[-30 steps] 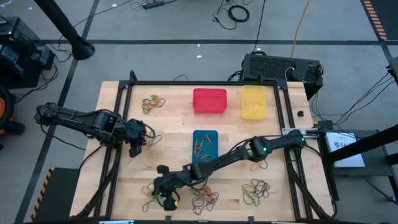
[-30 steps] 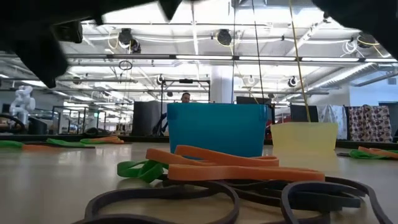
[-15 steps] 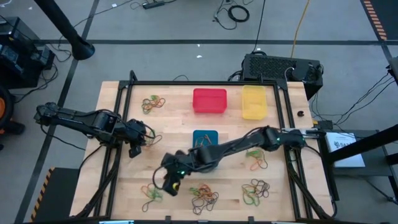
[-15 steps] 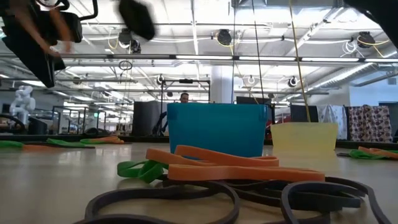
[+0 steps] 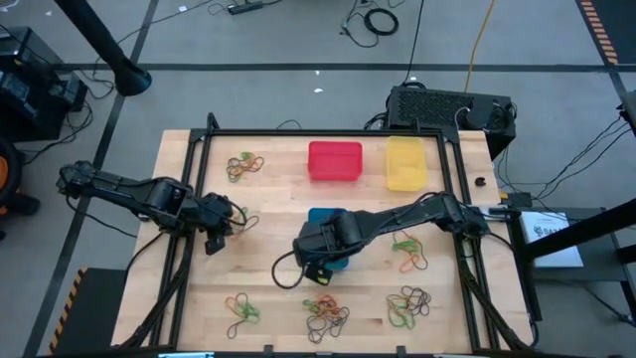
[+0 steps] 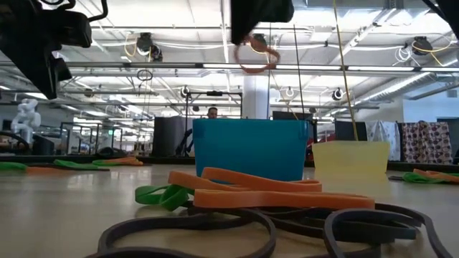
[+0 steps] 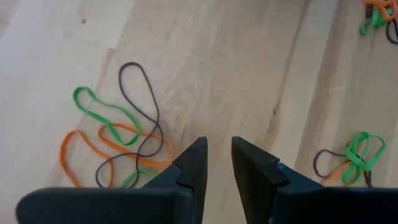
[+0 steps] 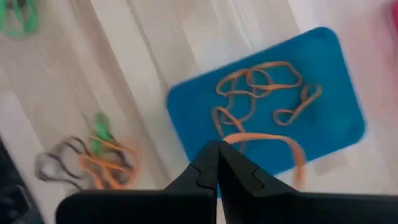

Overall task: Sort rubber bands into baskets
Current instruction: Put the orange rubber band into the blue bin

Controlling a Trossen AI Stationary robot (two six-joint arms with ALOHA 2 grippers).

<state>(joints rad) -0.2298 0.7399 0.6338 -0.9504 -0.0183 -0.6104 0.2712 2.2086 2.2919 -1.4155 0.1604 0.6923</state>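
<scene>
My right gripper is shut on an orange rubber band above the blue basket, which holds several orange bands. In the low view the band hangs from the gripper above the blue basket. My left gripper hovers at the table's left, open by a narrow gap and empty, over a small pile of bands. The red basket and the yellow basket stand at the far edge. My right gripper pinches the orange band at one point of its loop between its two fingertips, coming from above. The band is lifted clear and hangs slack below the fingers over the blue basket.
Piles of orange, green and dark bands lie at the far left, the near left, the near middle, the near right and right of the blue basket. A black frame borders the table.
My right gripper has risen from the near-left pile and gone toward the table's right and far side, to above the blue basket, carrying the orange band, now lifted clear of the table.
</scene>
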